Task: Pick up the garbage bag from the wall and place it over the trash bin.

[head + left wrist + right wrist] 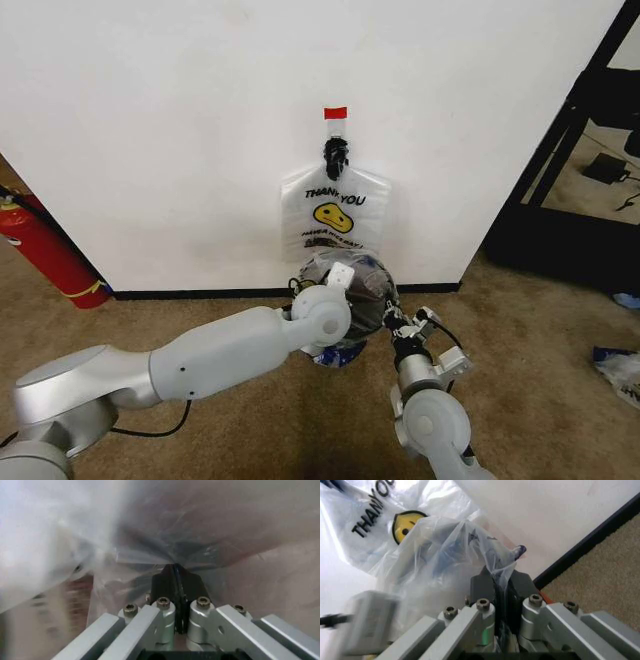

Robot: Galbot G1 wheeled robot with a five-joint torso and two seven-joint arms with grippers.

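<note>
pinching thin, crinkled translucent film of the garbage bag (445, 555) in both the left claw (175, 570) and right claw (499, 583), black pads closed. draping over the trash bin (340, 352), mostly hiding its mesh. hanging flat on the wall (150, 120) beyond, a same-print bag (336, 212).

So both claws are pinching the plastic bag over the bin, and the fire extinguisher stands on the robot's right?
Not quite: the head view shows the fire extinguisher on the robot's left. The left gripper and right gripper do pinch the garbage bag over the trash bin.
</note>
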